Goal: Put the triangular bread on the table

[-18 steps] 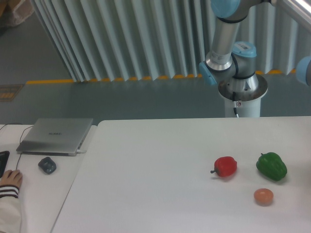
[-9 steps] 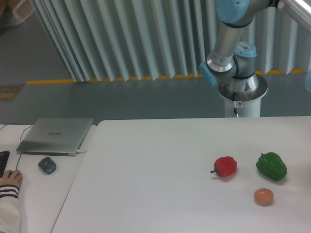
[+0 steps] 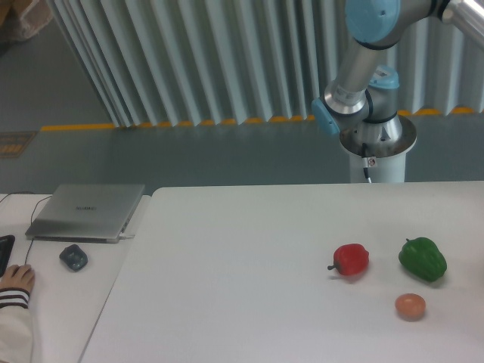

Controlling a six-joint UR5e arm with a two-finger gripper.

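The triangular bread is out of view. The white table (image 3: pixel 227 272) fills the lower right of the camera view. Only the robot's base (image 3: pixel 376 155) and lower arm links (image 3: pixel 355 76) show behind the table's far edge; the arm runs out of the frame at the upper right. The gripper is not in view.
A red pepper (image 3: pixel 351 259), a green pepper (image 3: pixel 423 259) and a small round orange-brown ball (image 3: pixel 410 305) lie on the table's right side. On the adjoining desk at left are a closed laptop (image 3: pixel 87 211), a mouse (image 3: pixel 73 257) and a person's hand (image 3: pixel 15 281).
The arm's upper link has swung to the right and tilted further over the base. The peppers and the ball have not moved.
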